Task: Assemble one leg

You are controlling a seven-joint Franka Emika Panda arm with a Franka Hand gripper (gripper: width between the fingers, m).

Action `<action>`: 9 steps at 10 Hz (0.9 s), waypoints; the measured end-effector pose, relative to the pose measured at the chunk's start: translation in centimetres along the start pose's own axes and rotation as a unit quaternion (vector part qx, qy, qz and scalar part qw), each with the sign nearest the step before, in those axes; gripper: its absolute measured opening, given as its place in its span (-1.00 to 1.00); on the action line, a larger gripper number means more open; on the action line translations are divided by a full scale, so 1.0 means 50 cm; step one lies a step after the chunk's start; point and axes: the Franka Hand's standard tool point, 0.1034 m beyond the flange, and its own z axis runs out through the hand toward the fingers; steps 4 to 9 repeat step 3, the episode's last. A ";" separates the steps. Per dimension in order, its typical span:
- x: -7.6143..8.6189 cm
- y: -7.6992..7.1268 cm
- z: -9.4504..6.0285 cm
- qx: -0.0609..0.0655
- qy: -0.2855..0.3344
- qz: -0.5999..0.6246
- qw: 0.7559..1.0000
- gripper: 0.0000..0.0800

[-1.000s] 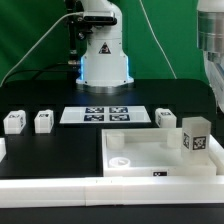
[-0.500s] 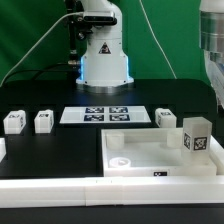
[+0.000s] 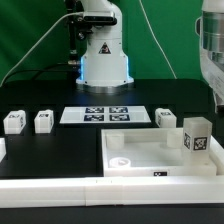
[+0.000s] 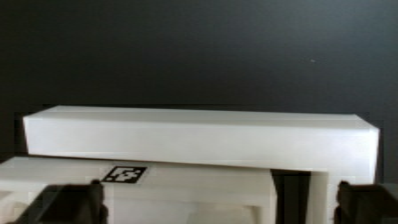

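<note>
Upright inside the tray (image 3: 150, 167), the tagged white leg (image 3: 196, 135) stands; jaws seemingly open.

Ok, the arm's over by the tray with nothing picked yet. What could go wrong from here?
1. The open gripper faces a long white bar with no leg in the wrist view, so it could close on the wrong part.
2. The arm hangs near the upright leg in the tray; descending might topple it.
3. The two left legs stand close together, so wide fingers may nudge the neighbour.
</note>
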 end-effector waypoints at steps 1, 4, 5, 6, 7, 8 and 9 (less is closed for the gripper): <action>-0.001 0.000 0.000 0.000 0.000 -0.012 1.000 0.62; -0.002 0.000 0.000 0.000 0.000 -0.013 1.000 0.62; -0.002 0.000 0.000 0.000 0.000 -0.013 1.000 0.62; -0.002 0.000 0.000 0.000 0.000 -0.013 1.000 0.62; -0.002 0.000 0.000 0.000 0.000 -0.013 1.000 0.62; -0.002 0.000 0.000 0.000 0.000 -0.013 1.000 0.62; -0.002 0.000 0.000 0.000 0.000 -0.013 1.000 0.62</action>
